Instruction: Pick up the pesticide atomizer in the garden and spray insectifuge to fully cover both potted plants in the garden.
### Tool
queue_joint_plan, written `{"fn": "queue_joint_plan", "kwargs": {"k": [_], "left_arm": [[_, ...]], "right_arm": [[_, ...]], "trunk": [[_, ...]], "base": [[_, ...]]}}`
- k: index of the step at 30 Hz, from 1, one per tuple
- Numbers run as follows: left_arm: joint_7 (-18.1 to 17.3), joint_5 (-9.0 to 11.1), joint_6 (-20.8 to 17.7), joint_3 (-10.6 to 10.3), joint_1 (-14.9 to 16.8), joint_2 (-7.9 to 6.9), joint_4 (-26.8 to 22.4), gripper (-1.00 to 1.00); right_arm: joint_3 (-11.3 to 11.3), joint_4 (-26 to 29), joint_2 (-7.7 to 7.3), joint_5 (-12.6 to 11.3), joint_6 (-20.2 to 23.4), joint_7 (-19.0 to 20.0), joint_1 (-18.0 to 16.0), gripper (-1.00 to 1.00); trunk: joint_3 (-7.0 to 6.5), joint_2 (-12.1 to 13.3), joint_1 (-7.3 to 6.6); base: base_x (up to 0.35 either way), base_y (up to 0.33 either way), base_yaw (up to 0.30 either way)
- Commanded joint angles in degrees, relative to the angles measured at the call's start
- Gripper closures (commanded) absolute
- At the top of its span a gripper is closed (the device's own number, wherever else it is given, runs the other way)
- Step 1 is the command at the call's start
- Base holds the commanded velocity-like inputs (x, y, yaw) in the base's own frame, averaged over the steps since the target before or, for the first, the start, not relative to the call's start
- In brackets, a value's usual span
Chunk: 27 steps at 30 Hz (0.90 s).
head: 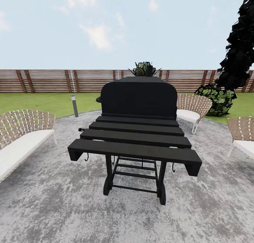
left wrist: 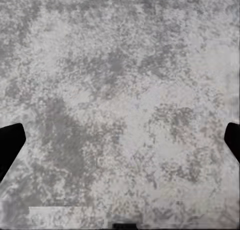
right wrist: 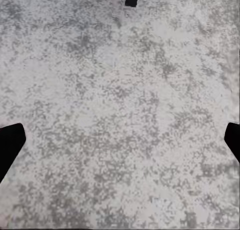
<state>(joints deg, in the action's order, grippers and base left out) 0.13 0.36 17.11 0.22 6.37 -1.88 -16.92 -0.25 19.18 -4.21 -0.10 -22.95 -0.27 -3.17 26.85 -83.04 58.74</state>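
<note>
Grey paving (head: pixel 53 200) | black grill (head: pixel 135 130) centred, chairs flanking | both hands spread apart

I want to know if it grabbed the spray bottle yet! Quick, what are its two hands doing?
Left gripper: open, holding nothing, grey paving beneath it.
Right gripper: open, holding nothing, the same paving beneath it.

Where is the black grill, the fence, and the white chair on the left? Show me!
Grill (head: pixel 139 100): head view, on its closed black lid.
Fence (head: pixel 46 80): head view, on the brown slats at left.
Chair (head: pixel 19 146): head view, on its white seat cushion.
</note>
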Motion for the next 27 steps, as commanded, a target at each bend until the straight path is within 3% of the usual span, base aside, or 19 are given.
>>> {"fn": "queue_joint_plan", "kwargs": {"k": [1,5,18,27], "left_arm": [[0.06,0.12,0.12,0.04,0.85,0.13,-2.97,-1.0],[-0.03,-0.01,0.15,-0.05,3.71,0.4,-3.72,-1.0],[-0.22,-0.03,0.29,-0.05,3.73,-0.02,-1.5,-1.0],[-0.48,-0.25,0.37,-0.34,3.8,-0.06,-1.45,-1.0]], "right_arm": [[-0.01,5.86,0.03,-0.03,-0.25,0.13,-0.07,-1.0],[0.24,8.99,0.25,0.03,-0.25,0.51,-0.08,-1.0],[0.36,9.53,0.5,0.21,-0.19,0.47,-0.08,-1.0],[0.01,9.53,0.43,0.1,-0.16,0.11,-0.08,-1.0]], "trunk": [[0.07,-0.04,-0.01],[0.07,-0.04,-0.01],[0.07,-0.04,-0.01],[0.07,-0.04,-0.01]], "base": [[0.0,0.0,0.0],[0.0,0.0,0.0],[0.0,0.0,0.0],[-0.17,0.12,-0.215]]}}
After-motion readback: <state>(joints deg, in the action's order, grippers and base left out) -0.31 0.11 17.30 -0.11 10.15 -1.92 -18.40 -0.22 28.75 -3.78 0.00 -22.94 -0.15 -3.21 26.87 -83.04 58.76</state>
